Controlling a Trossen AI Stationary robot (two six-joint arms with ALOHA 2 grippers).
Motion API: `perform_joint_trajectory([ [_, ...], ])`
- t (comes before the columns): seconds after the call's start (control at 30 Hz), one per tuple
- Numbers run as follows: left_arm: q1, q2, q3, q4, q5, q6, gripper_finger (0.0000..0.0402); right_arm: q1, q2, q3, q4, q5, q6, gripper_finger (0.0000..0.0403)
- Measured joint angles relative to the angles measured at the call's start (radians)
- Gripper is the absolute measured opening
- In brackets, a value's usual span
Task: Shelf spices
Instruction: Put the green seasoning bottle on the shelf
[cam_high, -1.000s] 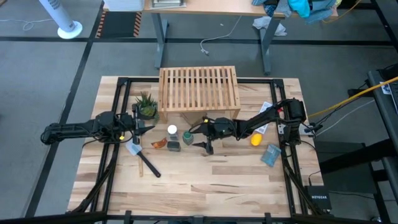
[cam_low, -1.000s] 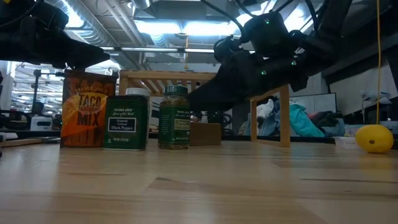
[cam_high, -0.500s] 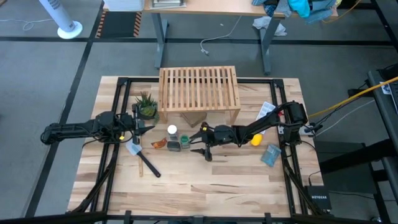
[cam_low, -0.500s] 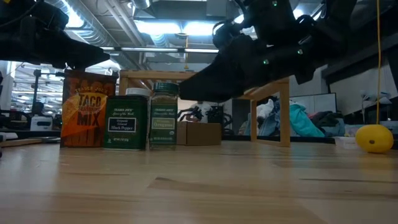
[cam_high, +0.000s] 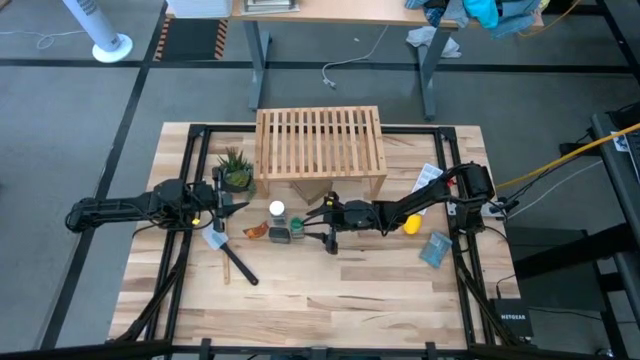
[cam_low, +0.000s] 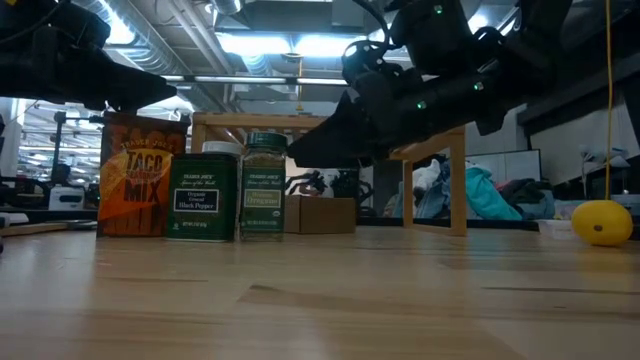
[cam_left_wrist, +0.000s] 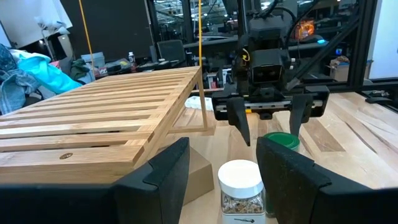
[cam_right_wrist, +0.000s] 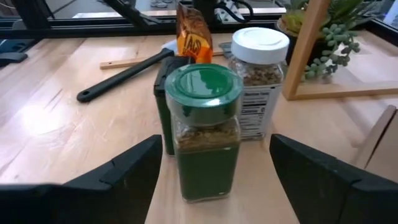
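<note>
Surface: light wooden table (cam_high: 330, 290) on a grey floor, a desk standing beyond its 12 o'clock edge.
Left gripper (cam_high: 226, 207): waits at the table's 9 o'clock side, fingers partly spread with nothing between them, aimed toward the jars.
Potted plant (cam_high: 236, 170): at about 10 o'clock from the jars, just beside the shelf's left leg.
Black-handled tool (cam_high: 240, 266): lies at 7 o'clock of the jars, apart from them.
Orange packet (cam_low: 132, 188): leftmost of the group in the low view, touching the dark tin (cam_low: 203, 197).
White-capped jar (cam_right_wrist: 259, 81): behind the tin, on the shelf side.
Green-lidded jar (cam_right_wrist: 204, 129): upright on the table, at the group's right end.
Shelf (cam_high: 320, 142): at 12 o'clock of the jars, slatted top bare.
Right gripper (cam_high: 328, 226): at 3 o'clock of the green-lidded jar, fingers spread wide either side of it, not touching.
Lemon-like thing (cam_high: 411, 226): partly hidden by the right arm.
Blue packet (cam_high: 436, 248): near the table's 4 o'clock edge.
</note>
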Motion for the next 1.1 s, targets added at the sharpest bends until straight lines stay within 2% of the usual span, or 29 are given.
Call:
perform_joint_trajectory([
  [0.2, 0.0, 0.0, 0.0, 0.0, 0.0, 0.0, 0.018, 0.0, 0.039, 0.004, 0.027, 0.0, 0.016, 0.0303],
  [0.57, 0.0, 0.0, 0.0, 0.0, 0.0, 0.0, 0.018, 0.0, 0.197, 0.166, 0.023, -0.001, -0.008, 0.0303],
  [0.77, 0.0, 0.0, 0.0, 0.0, 0.0, 0.0, 0.018, 0.0, 0.22, 0.226, -0.094, -0.001, -0.022, 0.0301],
  [0.87, 0.0, 0.0, 0.0, 0.0, 0.0, 0.0, 0.018, 0.0, 0.22, 0.227, -0.105, -0.001, -0.025, 0.0282],
  [1.03, 0.0, 0.0, 0.0, 0.0, 0.0, 0.0, 0.018, 0.0, 0.22, 0.227, -0.104, -0.001, -0.027, 0.0206],
  [1.1, 0.0, 0.0, 0.0, 0.0, 0.0, 0.0, 0.018, 0.0, 0.22, 0.227, -0.103, -0.001, -0.027, 0.0202],
])
